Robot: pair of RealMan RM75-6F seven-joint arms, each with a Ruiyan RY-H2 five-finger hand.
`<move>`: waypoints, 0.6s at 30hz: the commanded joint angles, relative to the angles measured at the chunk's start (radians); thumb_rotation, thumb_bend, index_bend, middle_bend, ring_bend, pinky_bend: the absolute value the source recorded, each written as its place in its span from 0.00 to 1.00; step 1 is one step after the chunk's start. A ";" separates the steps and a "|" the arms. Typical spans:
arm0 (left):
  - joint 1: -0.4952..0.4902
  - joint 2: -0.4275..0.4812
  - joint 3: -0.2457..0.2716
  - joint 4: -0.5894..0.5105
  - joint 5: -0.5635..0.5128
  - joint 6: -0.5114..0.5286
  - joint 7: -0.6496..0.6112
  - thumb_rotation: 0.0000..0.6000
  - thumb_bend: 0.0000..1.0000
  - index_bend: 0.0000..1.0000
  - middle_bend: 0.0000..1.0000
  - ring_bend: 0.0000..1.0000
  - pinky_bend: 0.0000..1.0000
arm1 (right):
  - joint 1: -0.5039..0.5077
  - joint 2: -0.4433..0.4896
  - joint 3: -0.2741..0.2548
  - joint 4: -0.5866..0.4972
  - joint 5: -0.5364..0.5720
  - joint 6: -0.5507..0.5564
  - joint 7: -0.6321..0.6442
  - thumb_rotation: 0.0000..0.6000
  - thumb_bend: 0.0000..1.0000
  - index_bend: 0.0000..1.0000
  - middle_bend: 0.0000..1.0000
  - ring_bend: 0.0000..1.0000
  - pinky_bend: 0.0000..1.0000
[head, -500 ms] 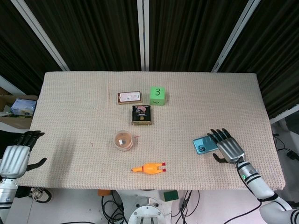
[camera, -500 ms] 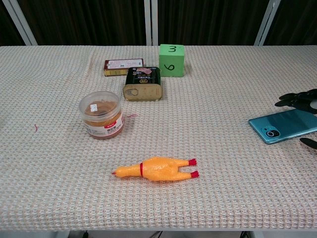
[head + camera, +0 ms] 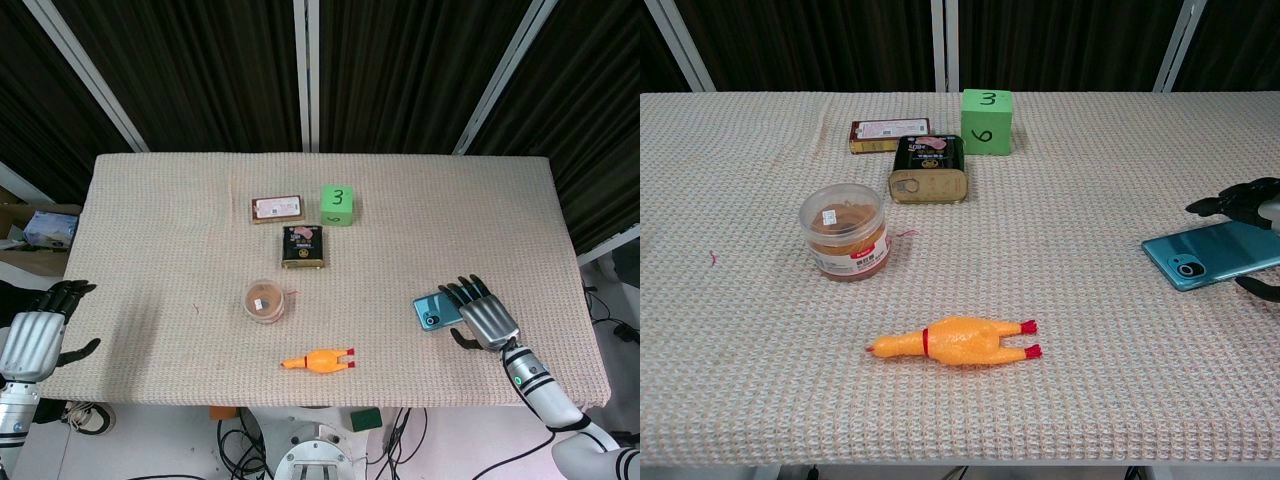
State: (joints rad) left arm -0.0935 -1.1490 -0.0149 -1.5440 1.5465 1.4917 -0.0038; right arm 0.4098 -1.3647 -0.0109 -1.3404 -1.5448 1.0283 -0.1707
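One right hand [image 3: 483, 318] over phone [image 3: 436, 311], near table [image 3: 150, 220] front-right edge.

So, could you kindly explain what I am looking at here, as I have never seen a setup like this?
It is a two-armed robot with human-like hands, seated at a table covered in woven cloth. One picture looks down from the robot's head, the other looks forward from its chest, low over the cloth. The right hand lies with spread fingers over one end of a teal phone; whether it grips the phone I cannot tell. The left hand hangs at the table's edge, fingers apart, holding nothing. On the cloth lie a rubber chicken, a round tub, a dark tin, a flat box and a green cube with numbers on its faces.
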 commanded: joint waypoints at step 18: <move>-0.006 0.001 0.003 0.002 -0.012 -0.023 -0.001 1.00 0.12 0.22 0.19 0.15 0.32 | 0.018 -0.032 -0.028 0.054 -0.002 -0.022 0.015 0.85 0.47 0.09 0.23 0.00 0.00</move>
State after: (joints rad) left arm -0.0988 -1.1482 -0.0118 -1.5422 1.5344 1.4687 -0.0048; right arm 0.4245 -1.3956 -0.0384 -1.2883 -1.5487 1.0102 -0.1530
